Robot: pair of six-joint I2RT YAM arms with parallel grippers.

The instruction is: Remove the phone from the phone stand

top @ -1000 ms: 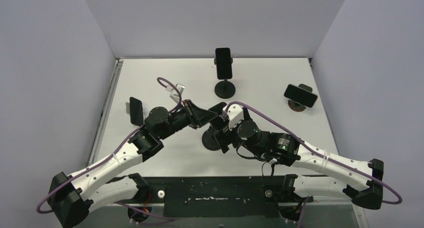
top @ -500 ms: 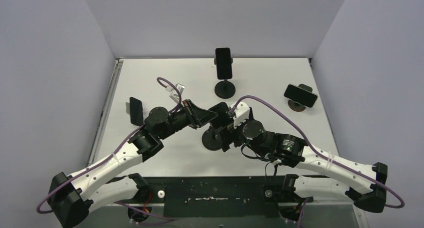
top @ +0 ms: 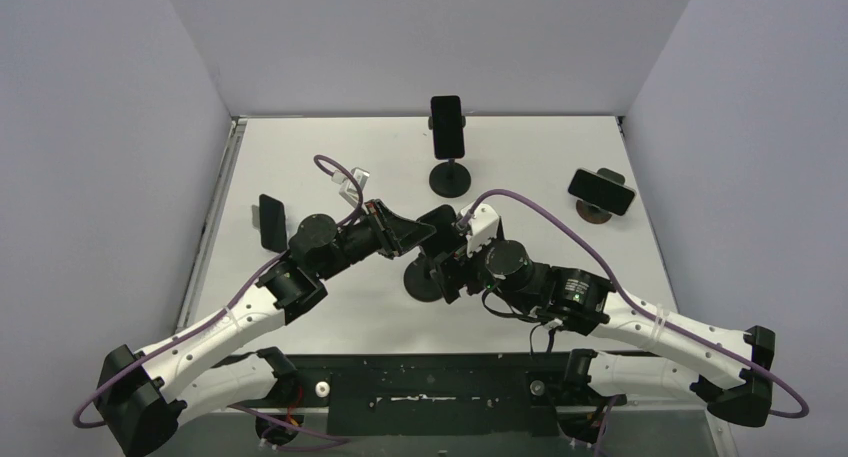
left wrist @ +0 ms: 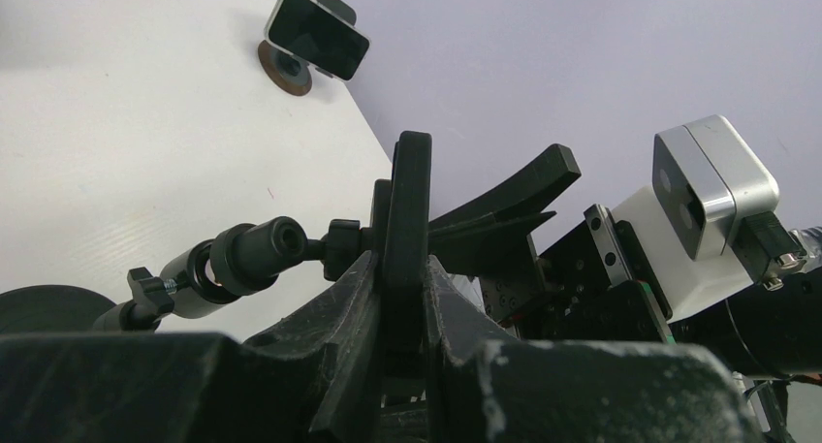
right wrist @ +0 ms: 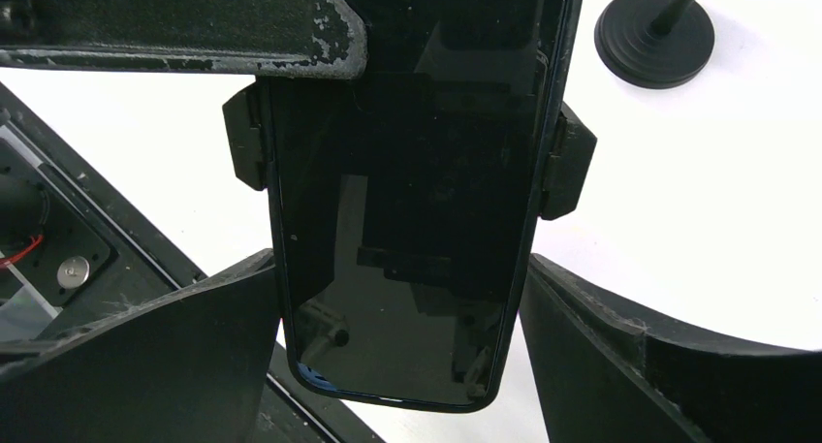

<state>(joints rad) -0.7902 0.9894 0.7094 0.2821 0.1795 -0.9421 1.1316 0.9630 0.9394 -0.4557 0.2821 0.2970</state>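
Top view: the stand (top: 422, 282) has its round base on the desk (top: 330, 147), and the phone (top: 440, 220) sits in its clamp, just above and behind the base. Both arms converge on the stand, one from each side.

State, left hand (top: 413, 234): closed on the phone from the stand's left. Left wrist view agrees: the left hand (left wrist: 405, 268) pinches the thin edge of the phone (left wrist: 411, 186), with both fingers (left wrist: 339, 307) pressed against it. The neck of the stand (left wrist: 242, 259) runs off to the left of the phone.

State, right hand (top: 452, 269): spread wide on the stand's right, gripping nothing. In the right wrist view the right hand (right wrist: 402, 312) straddles the lower end of the phone (right wrist: 407, 201), with one of the fingers (right wrist: 194, 346) on each side, close to its long edges. Contact cannot be told. The clamp tabs (right wrist: 567, 162) hold both long edges, so the phone is seated in the stand.

Others, placed from the stand:
- behind: second phone (top: 447, 127), upright on a tall stand (top: 450, 180)
- behind and to the right: third phone (top: 602, 191), sideways on a low stand (top: 592, 213)
- left: fourth phone (top: 270, 222) on the desk; lying or leaning, cannot tell
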